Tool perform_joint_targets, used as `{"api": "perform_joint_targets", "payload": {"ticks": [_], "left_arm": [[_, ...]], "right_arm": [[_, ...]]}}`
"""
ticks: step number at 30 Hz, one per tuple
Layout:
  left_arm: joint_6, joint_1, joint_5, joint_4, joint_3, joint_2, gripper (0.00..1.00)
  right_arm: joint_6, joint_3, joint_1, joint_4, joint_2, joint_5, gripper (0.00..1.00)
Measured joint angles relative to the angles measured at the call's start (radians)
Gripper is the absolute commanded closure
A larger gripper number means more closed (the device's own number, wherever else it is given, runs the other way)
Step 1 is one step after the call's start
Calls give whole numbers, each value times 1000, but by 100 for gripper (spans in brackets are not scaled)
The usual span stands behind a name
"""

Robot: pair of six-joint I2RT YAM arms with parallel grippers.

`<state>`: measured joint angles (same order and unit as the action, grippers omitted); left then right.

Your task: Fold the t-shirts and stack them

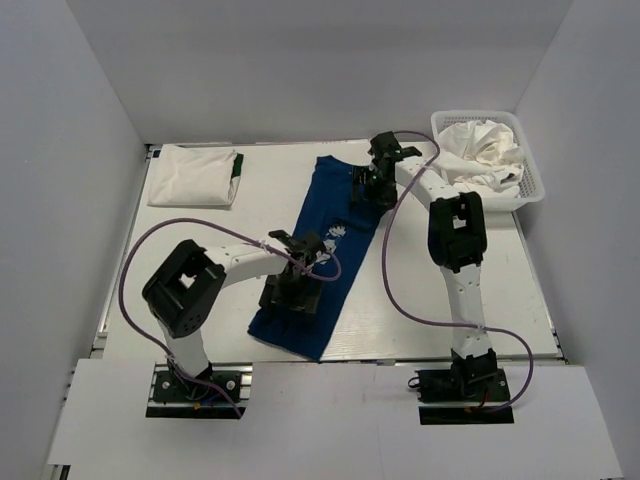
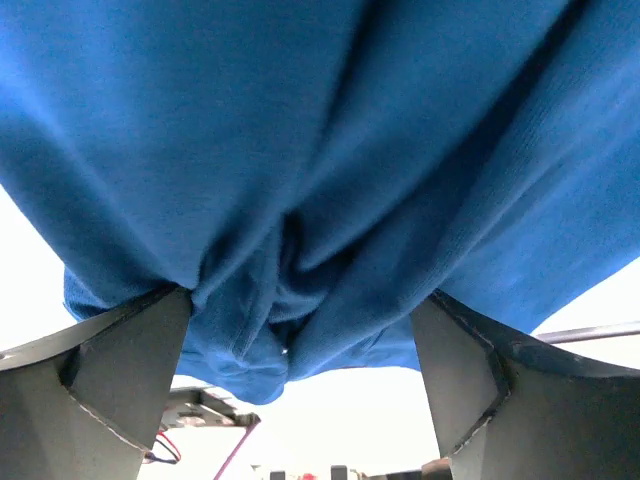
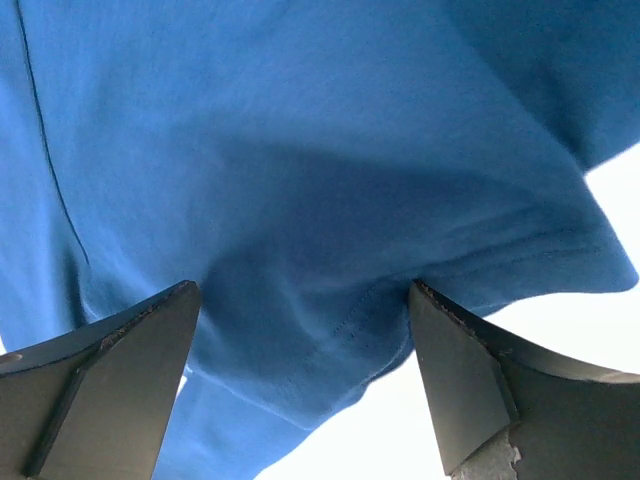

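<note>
The royal-blue t-shirt [image 1: 320, 205] lies in a long diagonal strip in the middle of the table, its pale print [image 1: 335, 236] partly showing. My left gripper [image 1: 292, 290] is down on its near end. In the left wrist view [image 2: 305, 295] the jaws stand wide apart with bunched blue cloth [image 2: 300, 120] between them. My right gripper [image 1: 365, 188] is down on the far end. In the right wrist view [image 3: 303, 285] its jaws also stand wide apart around a blue fold [image 3: 300, 130]. A folded white t-shirt [image 1: 192, 176] with dark edging lies at the far left.
A white lattice basket [image 1: 537, 185] at the far right holds a heap of white shirts [image 1: 482, 150]. The table [image 1: 250, 205] is white with walls around it. Purple cables loop over both arms.
</note>
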<state>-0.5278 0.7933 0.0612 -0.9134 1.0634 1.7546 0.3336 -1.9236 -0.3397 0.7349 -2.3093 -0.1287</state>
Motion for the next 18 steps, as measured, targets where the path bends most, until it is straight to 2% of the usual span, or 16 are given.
{"api": "perform_joint_targets", "payload": {"ticks": [4, 6, 11, 18], "left_arm": [[-6, 16, 50, -43, 105, 86, 0], [-19, 28, 81, -53, 207, 152, 0], [-41, 48, 101, -5, 444, 278, 0], [-76, 53, -45, -93, 510, 224, 0]], "right_arm": [[-2, -283, 1, 51, -166, -16, 10], [-4, -412, 7, 8, -247, -36, 10], [-3, -401, 40, -199, -273, -93, 10], [-63, -372, 74, -274, -259, -185, 10]]}}
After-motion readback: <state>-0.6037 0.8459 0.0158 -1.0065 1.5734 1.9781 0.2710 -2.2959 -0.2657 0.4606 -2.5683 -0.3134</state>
